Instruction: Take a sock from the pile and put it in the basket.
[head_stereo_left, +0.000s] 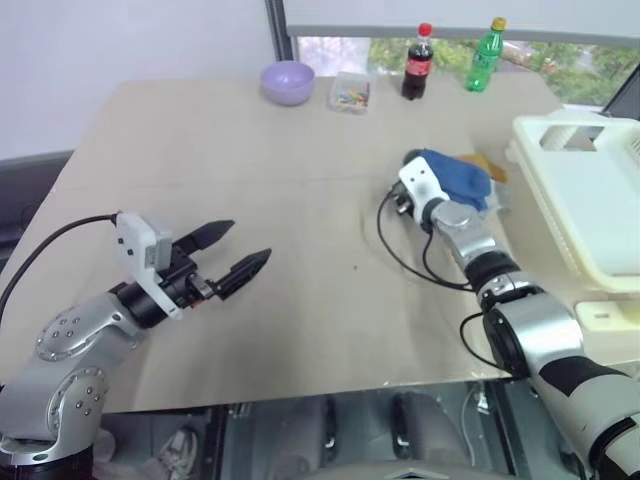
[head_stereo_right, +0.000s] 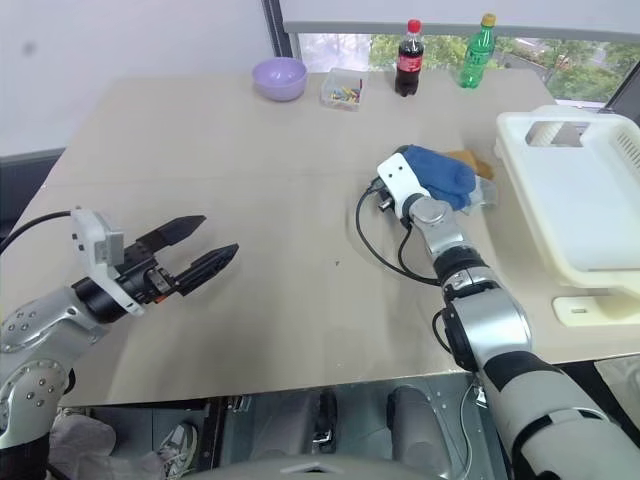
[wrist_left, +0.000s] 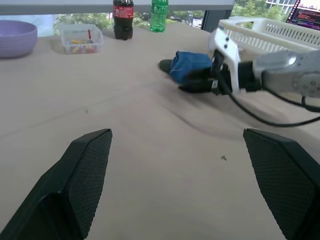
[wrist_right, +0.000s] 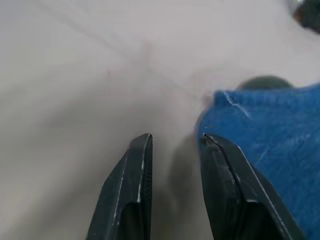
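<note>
Right tool (wrist_right: 175, 142) — narrow gap, nothing pinched — beside sock (wrist_right: 265, 130); left tool (head_stereo_left: 243, 250) spread wide.

My left arm is bent and low on my left side. My left gripper (head_stereo_left: 240, 250) points forward and a bit to the right, with its two black fingers spread wide and nothing in them. My right arm reaches far forward. My right gripper (wrist_right: 175, 142) has its fingers a little apart.
</note>
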